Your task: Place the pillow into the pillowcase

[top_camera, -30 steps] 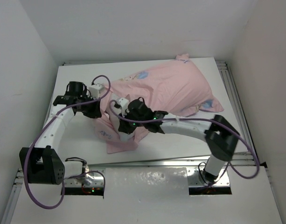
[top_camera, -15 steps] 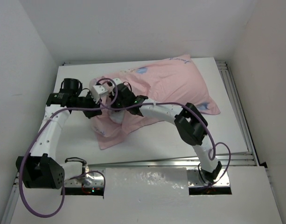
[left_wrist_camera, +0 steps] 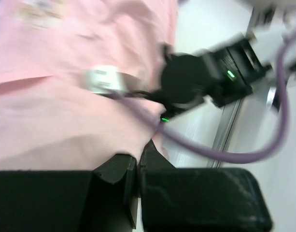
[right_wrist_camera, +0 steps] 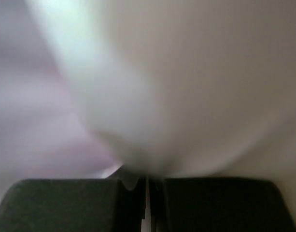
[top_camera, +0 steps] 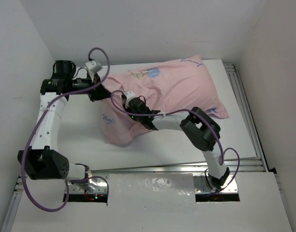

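Very blurred close-up: the white pillow (right_wrist_camera: pixel 186 82) fills centre & right of frame, bulging down to a narrow fold at bottom centre. Pale lilac-pink cloth, prob. the pillowcase (right_wrist_camera: pixel 27 106), takes the left side, w/ a brighter patch at upper left. The right gripper (right_wrist_camera: pixel 147 188) runs along the bottom edge, its two dark fingers pressed nearly together w/ only a thin slit btwn them; the tip of the white fold sits right at that slit & looks nipped there.
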